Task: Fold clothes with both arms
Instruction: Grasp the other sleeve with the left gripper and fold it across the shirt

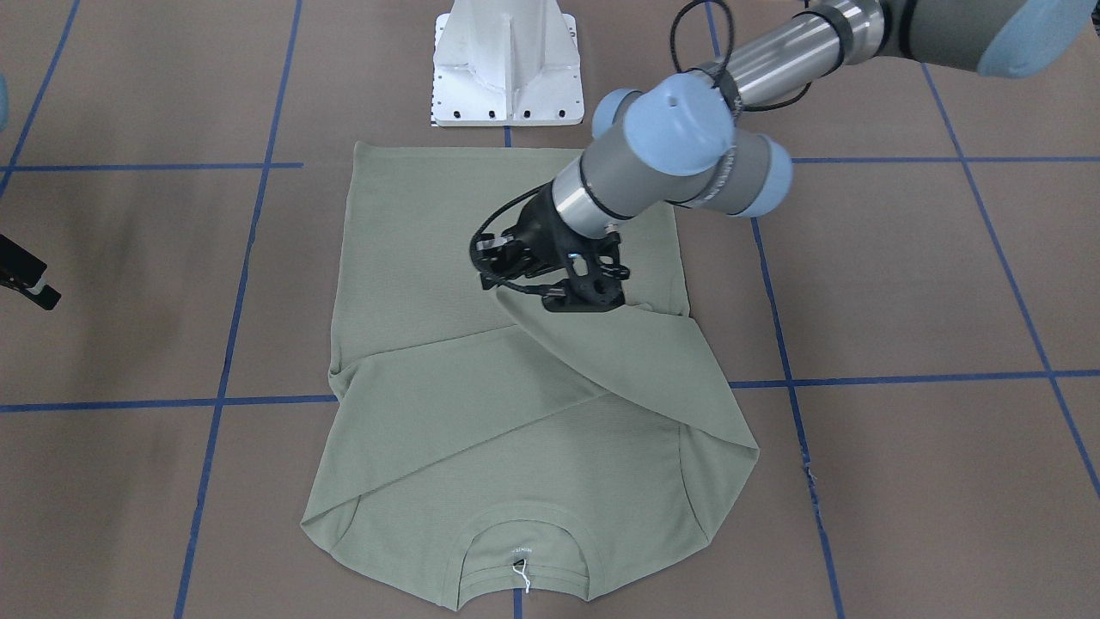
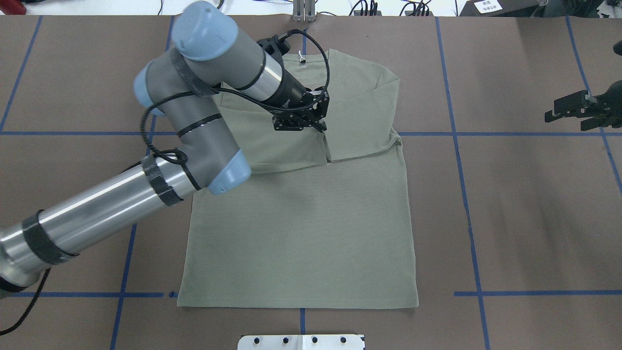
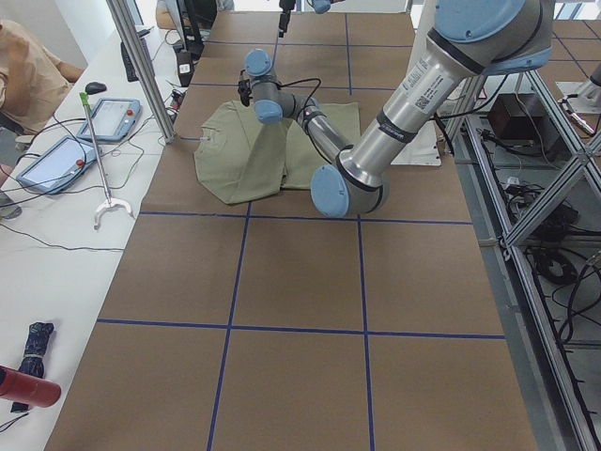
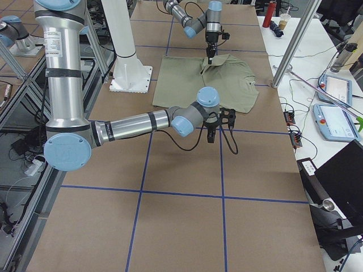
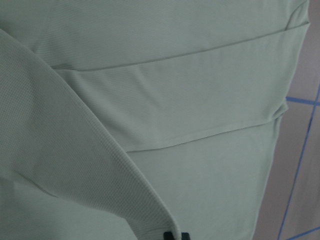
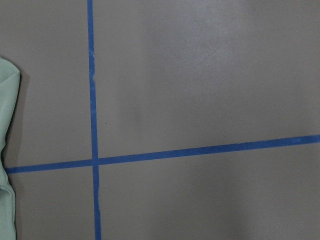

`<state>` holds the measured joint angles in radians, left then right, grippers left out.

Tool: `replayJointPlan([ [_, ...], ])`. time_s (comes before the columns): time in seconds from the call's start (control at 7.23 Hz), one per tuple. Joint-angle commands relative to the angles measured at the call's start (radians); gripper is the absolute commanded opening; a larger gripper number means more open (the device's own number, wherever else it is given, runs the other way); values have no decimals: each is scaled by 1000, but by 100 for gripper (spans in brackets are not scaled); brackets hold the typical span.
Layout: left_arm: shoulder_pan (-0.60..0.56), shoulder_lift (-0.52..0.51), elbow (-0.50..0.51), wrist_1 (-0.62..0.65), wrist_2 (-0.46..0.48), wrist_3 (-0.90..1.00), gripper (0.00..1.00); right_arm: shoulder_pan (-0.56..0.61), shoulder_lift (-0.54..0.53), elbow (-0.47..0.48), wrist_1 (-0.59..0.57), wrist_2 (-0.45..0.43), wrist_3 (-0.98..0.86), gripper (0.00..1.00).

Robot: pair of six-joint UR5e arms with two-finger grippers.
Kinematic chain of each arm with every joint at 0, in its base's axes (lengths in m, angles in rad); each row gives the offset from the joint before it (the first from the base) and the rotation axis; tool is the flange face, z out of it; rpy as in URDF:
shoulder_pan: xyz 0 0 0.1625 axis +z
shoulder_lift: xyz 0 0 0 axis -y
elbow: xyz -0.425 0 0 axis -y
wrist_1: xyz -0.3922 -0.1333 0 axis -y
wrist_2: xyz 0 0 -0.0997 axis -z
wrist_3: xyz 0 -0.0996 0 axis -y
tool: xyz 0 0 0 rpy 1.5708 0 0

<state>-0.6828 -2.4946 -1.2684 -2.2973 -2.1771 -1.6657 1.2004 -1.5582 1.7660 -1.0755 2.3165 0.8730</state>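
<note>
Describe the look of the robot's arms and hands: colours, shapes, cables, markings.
Both the left arm and right arm are round tubes, polished silver and matt grey, with light blue caps on the joints. Black bands wrap the tubes and black cables loop alongside; a white printed label sits on each upright section. The left hand and right hand are black, angular two-finger frames.

Brown matte covering is lying over the whole table (image 2: 534, 218), with blue tape lines (image 2: 510, 133) gridding it. Light is coming in even from above and casting only soft shadows. A white side bench (image 3: 38, 244) is running along the far edge, carrying two pendant tablets (image 3: 115, 117), loose cables and a red bottle (image 3: 23, 385). Aluminium posts (image 3: 141, 66) are standing where bench meets table. An open metal frame (image 3: 526, 272) is flanking the other side, with cabling hanging inside it.
</note>
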Motion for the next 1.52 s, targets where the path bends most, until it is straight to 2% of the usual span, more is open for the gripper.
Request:
replayJointPlan([
  [0.0,57,-204,312,-184,164,-100,0,1,-6,0,0,1,0,100],
  [0.28,92,-233,380,-250,227,-101,4,1,-8,1,0,9,1,100],
  [0.41,113,-246,420,-270,278,-103,55,1,-8,-6,0,21,0,100],
  [0.69,124,-265,426,-269,357,-169,100,-1,-5,-13,0,20,9,100],
  [0.83,126,-262,425,-263,408,-237,100,-25,3,-11,0,17,18,100],
  [0.97,123,-245,376,-216,401,-241,100,-65,18,-10,2,6,99,100],
  [1.11,124,-122,163,-76,323,-217,99,-123,80,-4,0,-18,203,100],
  [1.24,123,13,-15,-50,244,-159,99,-210,111,25,-1,-66,359,100],
  [1.38,115,127,-163,17,182,-91,97,-349,131,67,-12,-197,474,99],
])
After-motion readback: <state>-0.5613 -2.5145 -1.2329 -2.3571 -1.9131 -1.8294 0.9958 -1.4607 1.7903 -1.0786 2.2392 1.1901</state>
